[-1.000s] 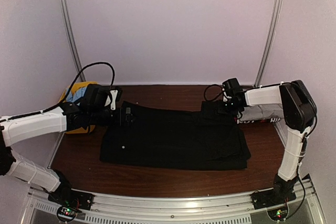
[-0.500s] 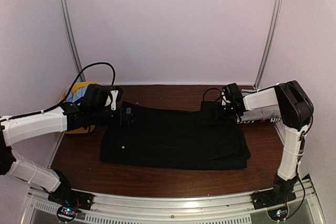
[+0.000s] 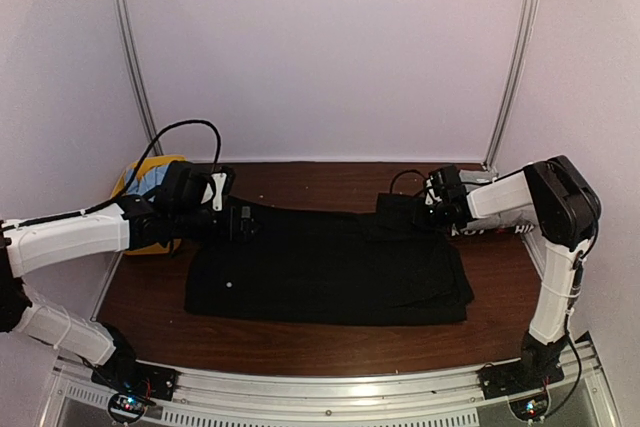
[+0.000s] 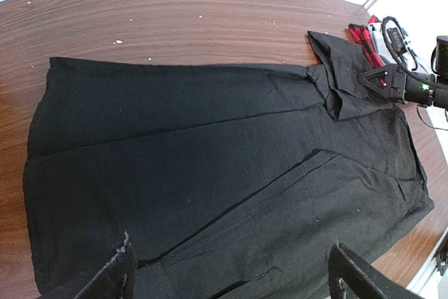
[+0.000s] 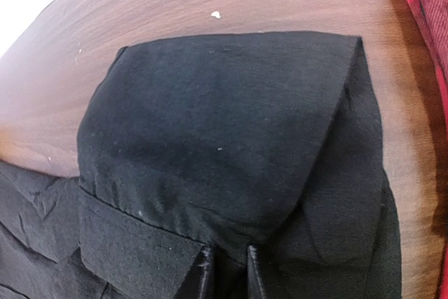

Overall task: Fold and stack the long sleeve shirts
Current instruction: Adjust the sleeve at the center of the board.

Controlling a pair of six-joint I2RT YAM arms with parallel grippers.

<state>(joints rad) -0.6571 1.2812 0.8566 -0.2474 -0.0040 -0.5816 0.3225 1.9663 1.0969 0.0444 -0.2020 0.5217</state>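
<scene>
Where the black shirt [image 3: 330, 267] lies: flat across the brown table [image 3: 300, 179], collar end by the right arm.
Left gripper [image 3: 238, 221]: fingers spread wide at the shirt's hem end, gripping nothing.
Right gripper [image 5: 227, 257]: fingers nearly together, pinching the folded sleeve.

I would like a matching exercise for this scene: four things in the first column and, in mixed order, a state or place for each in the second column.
Column one:
1. left claw
2. right claw
3. black shirt
4. yellow basket

Column two:
a. spread flat on the table
b. at the table's left edge
c. fingers wide apart
d. closed on the sleeve

Pairs: 1-c, 2-d, 3-a, 4-b.
</scene>
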